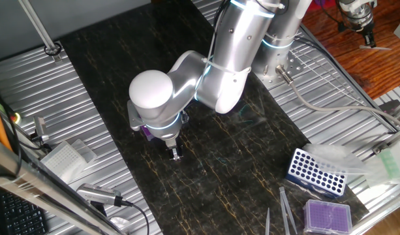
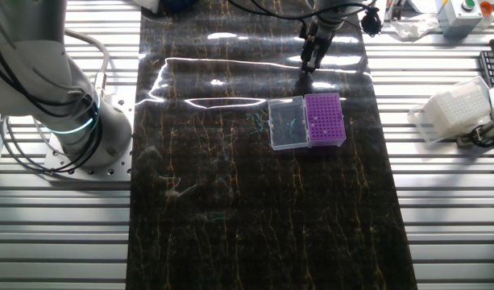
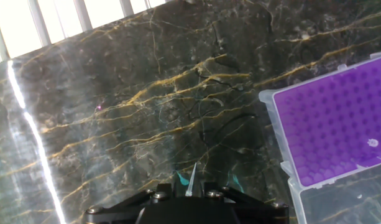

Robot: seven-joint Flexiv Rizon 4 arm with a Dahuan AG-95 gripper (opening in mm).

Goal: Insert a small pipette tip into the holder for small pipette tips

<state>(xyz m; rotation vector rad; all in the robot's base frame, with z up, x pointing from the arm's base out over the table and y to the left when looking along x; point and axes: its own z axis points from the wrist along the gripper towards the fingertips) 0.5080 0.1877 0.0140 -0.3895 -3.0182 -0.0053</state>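
In the hand view my gripper is shut on the small pipette tip, a thin clear cone sticking out between the jaws. The deep-purple holder lies to the right of it, with its clear lid open beside it. One hole holds a pale speck. In the other fixed view the gripper hangs above the dark mat just beyond the holder and lid. In one fixed view the arm hides most of the holder and the gripper points down.
A blue-and-white rack and a paler lilac rack stand at the mat's right corner, with long thin tools beside them. A white rack sits on the slatted table to the left, also visible in the other fixed view.
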